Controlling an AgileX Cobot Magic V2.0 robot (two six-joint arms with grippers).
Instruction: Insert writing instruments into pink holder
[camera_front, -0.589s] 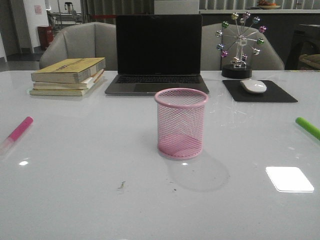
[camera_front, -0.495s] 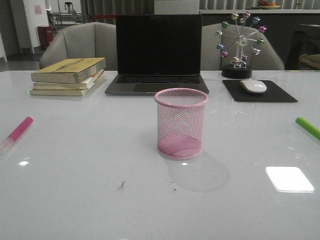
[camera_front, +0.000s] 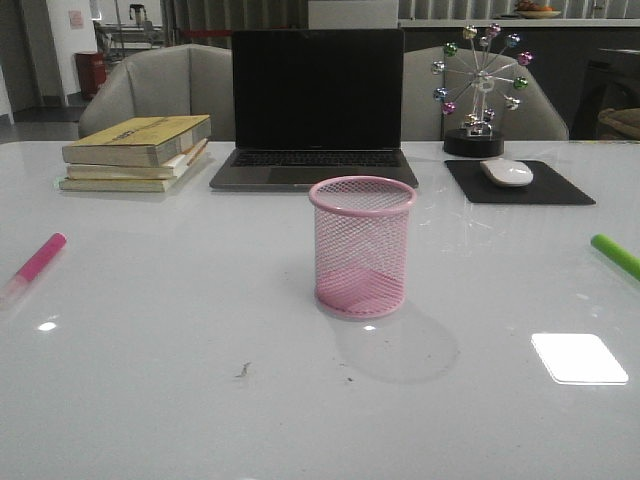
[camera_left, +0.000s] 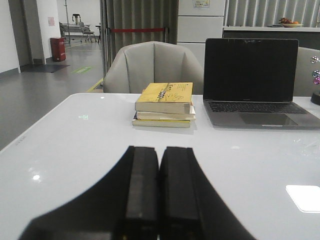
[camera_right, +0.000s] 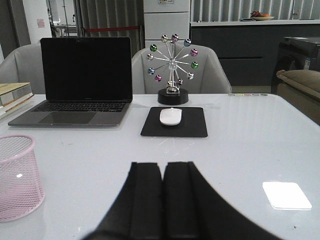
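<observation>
Stage: start; no marker picked.
Pink cup (camera_front: 362, 247): upright, table centre, seemingly empty.
Pink marker (camera_front: 38, 260): far left, flat.
Green marker (camera_front: 615, 255): far right, cut off by frame.
Left gripper (camera_left: 159, 192), right gripper (camera_right: 163, 197): fingers pressed together, holding nothing.
Next: spread fingers, reach 1 marker.

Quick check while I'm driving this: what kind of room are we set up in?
Probably an office or meeting area: a white table with an open laptop, a mouse on a black pad, stacked books, and grey armchairs behind it.
</observation>
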